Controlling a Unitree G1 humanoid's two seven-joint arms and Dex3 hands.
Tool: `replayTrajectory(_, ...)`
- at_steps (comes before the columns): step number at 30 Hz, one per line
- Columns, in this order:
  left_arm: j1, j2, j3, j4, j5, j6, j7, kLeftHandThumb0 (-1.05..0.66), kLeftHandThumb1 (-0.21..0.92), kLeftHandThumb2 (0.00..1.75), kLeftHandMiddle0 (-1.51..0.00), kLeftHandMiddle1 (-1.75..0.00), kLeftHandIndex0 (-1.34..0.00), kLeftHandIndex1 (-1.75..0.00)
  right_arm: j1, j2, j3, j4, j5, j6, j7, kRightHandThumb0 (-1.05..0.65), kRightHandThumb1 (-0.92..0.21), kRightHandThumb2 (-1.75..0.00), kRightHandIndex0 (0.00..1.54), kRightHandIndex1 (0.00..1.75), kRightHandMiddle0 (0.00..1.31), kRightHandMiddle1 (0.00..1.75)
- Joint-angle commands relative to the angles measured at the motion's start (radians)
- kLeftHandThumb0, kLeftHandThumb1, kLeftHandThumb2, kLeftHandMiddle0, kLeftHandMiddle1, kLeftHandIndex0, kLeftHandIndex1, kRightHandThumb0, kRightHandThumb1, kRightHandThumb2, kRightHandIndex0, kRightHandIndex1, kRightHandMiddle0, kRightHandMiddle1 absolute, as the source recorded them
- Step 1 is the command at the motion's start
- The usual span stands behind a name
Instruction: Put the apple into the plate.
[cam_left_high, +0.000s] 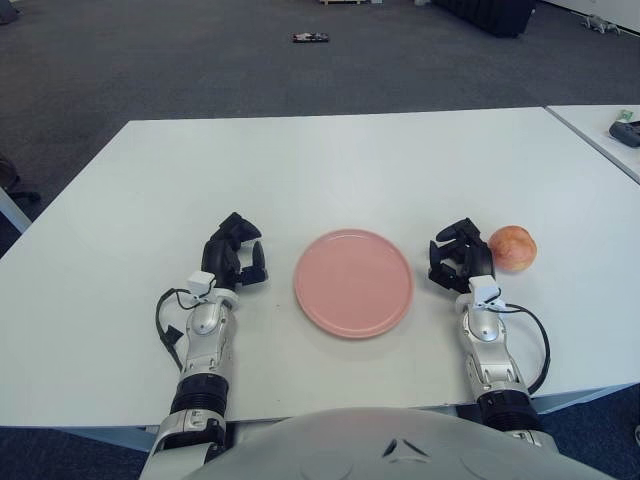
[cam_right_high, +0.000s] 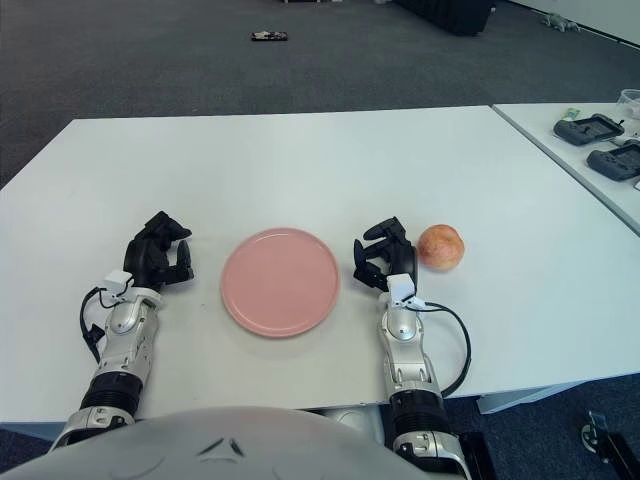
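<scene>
A pink plate (cam_left_high: 353, 281) lies flat on the white table (cam_left_high: 330, 160), between my two hands, with nothing on it. The apple (cam_left_high: 512, 247), reddish-orange, sits on the table to the right of the plate. My right hand (cam_left_high: 459, 258) is just left of the apple, between it and the plate, fingers curled and holding nothing; no visible gap separates it from the fruit. My left hand (cam_left_high: 236, 255) shows left of the plate, fingers curled, holding nothing.
A second white table (cam_right_high: 600, 150) stands to the right, carrying dark devices (cam_right_high: 590, 128). A small dark object (cam_left_high: 310, 38) lies on the grey carpet beyond the table's far edge.
</scene>
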Motion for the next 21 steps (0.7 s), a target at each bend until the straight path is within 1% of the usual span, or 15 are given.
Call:
replayTrajectory(1,0.069,-0.010,0.000,0.047,0.000,0.028,0.002,-0.55,0.16,1.52,-1.31,-1.75,-0.75,-1.75,0.013,-0.005,0.002,0.010,0.000,0.025,0.007,-0.41,-0.54,-1.05,0.68,1.38,0.44,1.75)
replayTrajectory(7,0.069,-0.010,-0.002,0.052,0.013,0.008,0.009,-0.57,0.13,1.56,-1.34,-1.75,-0.77,-1.75,0.015,-0.006,0.001,0.003,0.001,0.020,0.008,-0.41,-0.54,-1.05,0.67,1.39,0.44,1.75)
replayTrajectory(11,0.070,-0.012,-0.001,0.051,0.016,0.007,0.013,-0.58,0.12,1.58,-1.36,-1.75,-0.79,-1.75,0.018,-0.005,0.001,-0.005,-0.012,-0.006,-0.009,-0.41,-0.53,-1.06,0.68,1.42,0.44,1.75)
replayTrajectory(13,0.072,-0.013,-0.001,0.047,0.015,0.009,0.012,-0.58,0.12,1.58,-1.35,-1.75,-0.79,-1.75,0.023,-0.005,0.002,-0.013,-0.034,-0.033,-0.033,-0.41,-0.53,-1.06,0.67,1.44,0.44,1.75)
replayTrajectory(16,0.073,-0.013,-0.001,0.044,0.014,0.014,0.011,-0.57,0.12,1.57,-1.35,-1.75,-0.78,-1.75,0.050,0.004,0.018,-0.065,-0.092,-0.090,-0.084,-0.41,-0.54,-1.04,0.65,1.46,0.43,1.75)
replayTrajectory(18,0.074,-0.013,-0.001,0.043,0.013,0.018,0.010,-0.57,0.13,1.56,-1.34,-1.75,-0.77,-1.75,0.059,0.003,0.026,-0.081,-0.120,-0.124,-0.108,-0.40,-0.59,-0.98,0.61,1.45,0.40,1.75)
replayTrajectory(19,0.074,-0.013,-0.001,0.042,0.012,0.019,0.009,-0.57,0.14,1.55,-1.34,-1.75,-0.77,-1.75,0.059,0.001,0.027,-0.080,-0.127,-0.137,-0.115,-0.39,-0.66,-0.88,0.54,1.44,0.35,1.75)
replayTrajectory(21,0.074,-0.014,-0.001,0.041,0.013,0.021,0.012,-0.57,0.14,1.55,-1.34,-1.75,-0.77,-1.75,0.056,-0.019,0.029,-0.064,-0.147,-0.165,-0.123,-0.37,-0.76,-0.75,0.41,1.43,0.29,1.75)
